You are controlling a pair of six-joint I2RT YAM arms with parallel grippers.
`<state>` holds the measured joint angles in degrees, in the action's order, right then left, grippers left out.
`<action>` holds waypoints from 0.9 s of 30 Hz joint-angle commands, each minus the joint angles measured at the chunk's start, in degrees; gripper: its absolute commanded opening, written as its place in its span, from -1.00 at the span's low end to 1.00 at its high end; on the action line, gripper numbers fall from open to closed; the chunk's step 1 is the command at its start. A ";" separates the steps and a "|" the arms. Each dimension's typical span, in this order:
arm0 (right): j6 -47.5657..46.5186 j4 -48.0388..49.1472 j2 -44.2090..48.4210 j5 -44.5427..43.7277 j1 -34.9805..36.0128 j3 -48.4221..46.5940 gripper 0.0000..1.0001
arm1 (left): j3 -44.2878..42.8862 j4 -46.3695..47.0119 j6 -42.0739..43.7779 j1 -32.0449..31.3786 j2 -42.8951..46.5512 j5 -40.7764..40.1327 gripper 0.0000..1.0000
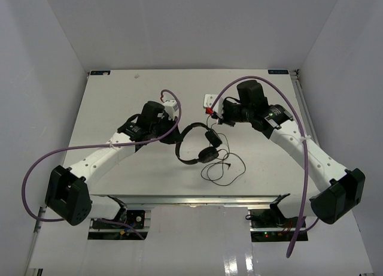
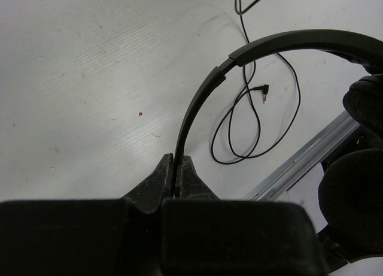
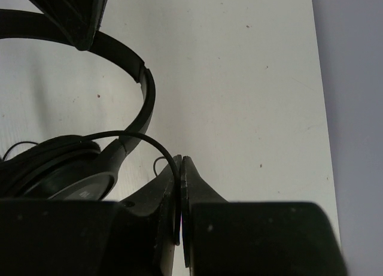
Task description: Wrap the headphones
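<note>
1. We see the headphones [image 1: 208, 155] near the middle of the table [image 1: 119, 90], with the cord [image 3: 125, 132] coiling toward the table's near edge.
2. Our left gripper [image 2: 178, 165] pinches the thin headband [image 2: 195, 105], jaws nearly together.
3. Our right gripper [image 3: 181, 168] is clamped on the cord.

free: far table [image 1: 179, 84] | blocked: headphones [image 1: 208, 154] at centre, cord [image 1: 224, 168] loops toward near edge

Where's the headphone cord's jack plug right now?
Left wrist view: the small jack plug lies on the white table, inside the loose loops of the thin black cord, to the right of the black headphones' arched headband that the left claw pinches.
</note>
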<state>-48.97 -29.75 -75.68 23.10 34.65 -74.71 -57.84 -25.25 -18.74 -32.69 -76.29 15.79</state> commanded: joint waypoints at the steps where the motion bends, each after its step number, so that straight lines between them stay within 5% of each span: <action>1: 3.52 2.15 -1.91 2.07 -0.20 -2.96 -0.85 | 0.18 3.72 0.54 -0.01 5.12 5.81 -1.00; 18: 12.21 9.25 -4.90 -5.34 -3.16 0.66 -0.85 | 3.78 7.31 -1.98 -0.01 8.13 10.74 -1.00; 27: 18.68 10.01 -5.42 4.20 -7.32 2.14 -0.85 | 4.10 7.89 -4.20 -0.01 12.62 9.70 -1.00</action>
<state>-34.96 -22.57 -81.06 21.18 28.73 -72.98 -53.08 -19.93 -21.22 -32.69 -66.57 23.68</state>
